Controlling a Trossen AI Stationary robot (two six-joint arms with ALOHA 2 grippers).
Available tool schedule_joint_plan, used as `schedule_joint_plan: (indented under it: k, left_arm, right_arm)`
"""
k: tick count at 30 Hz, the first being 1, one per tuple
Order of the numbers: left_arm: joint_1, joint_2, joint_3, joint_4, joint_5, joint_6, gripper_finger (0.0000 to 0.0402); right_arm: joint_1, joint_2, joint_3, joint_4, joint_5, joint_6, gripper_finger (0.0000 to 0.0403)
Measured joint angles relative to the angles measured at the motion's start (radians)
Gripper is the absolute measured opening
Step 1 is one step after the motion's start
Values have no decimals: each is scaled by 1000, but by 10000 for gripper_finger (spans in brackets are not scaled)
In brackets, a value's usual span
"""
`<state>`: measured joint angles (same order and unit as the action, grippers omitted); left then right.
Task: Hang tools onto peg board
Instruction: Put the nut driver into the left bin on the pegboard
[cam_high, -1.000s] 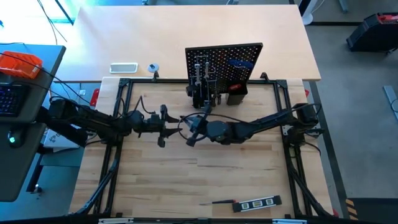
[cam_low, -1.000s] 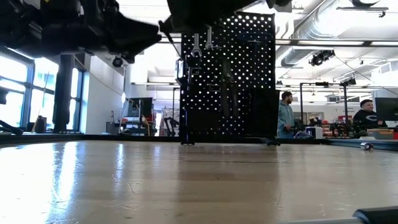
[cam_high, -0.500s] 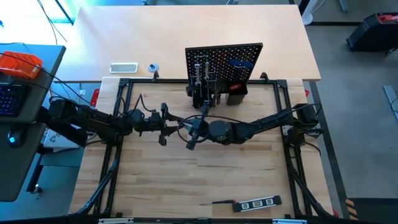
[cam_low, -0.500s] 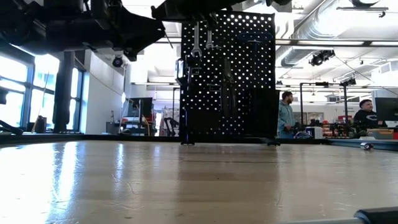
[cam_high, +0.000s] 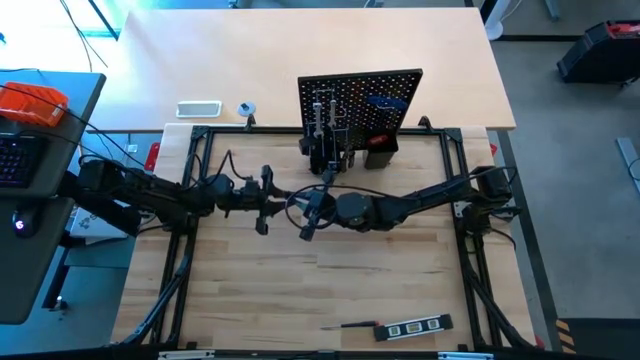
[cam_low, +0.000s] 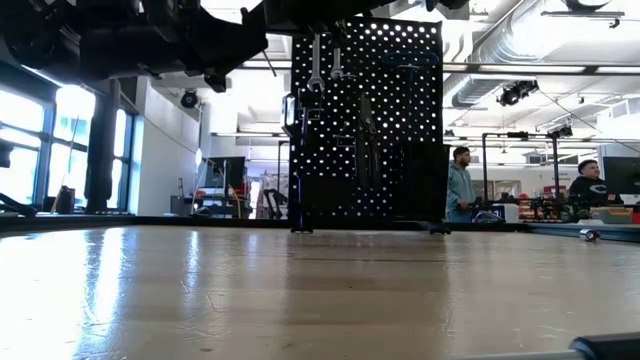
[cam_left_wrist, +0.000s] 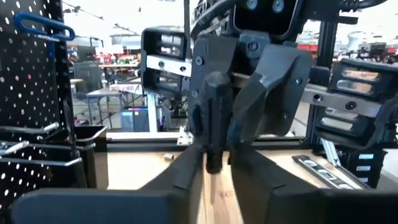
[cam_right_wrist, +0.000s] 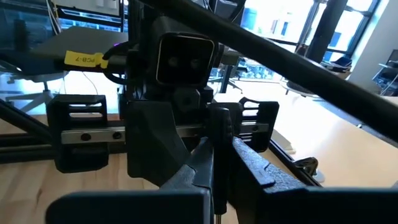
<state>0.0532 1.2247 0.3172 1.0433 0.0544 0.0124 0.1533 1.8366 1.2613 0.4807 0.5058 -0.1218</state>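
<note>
The middle of the worktop (cam_high: 300, 280) is crossed by both arms, whose claws meet tip to tip. Behind them the way is blocked by the peg board (cam_high: 360, 100). The near side is open, apart from a level (cam_high: 412, 327) and screwdriver (cam_high: 348, 325) at its edge.

the high view looks down at a slant on the whole table (cam_high: 300, 290), peg board (cam_high: 360, 95) at its far edge. the low view sits at tabletop height, facing level toward the same peg board and the room behind. each wrist view looks close along its own fingers at the other arm; the left one shares the board's edge.
</note>
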Motion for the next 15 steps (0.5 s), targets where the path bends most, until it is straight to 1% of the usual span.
schedule_joint_plan:
  k: [4, 5, 10, 15]
  left_arm:
    - [0, 0, 0, -11, 13, 16, 21]
    - [0, 0, 0, -10, 17, 21, 14]
    - [0, 1, 0, -4, 17, 46, 11]
    - [0, 2, 0, -7, 19, 77, 6]
  right_arm:
    - [5, 0, 0, -8, 17, -17, 18]
    - [5, 0, 0, -10, 18, -18, 18]
    - [11, 0, 2, -33, 38, -17, 22]
    - [26, 0, 5, -63, 87, -17, 47]
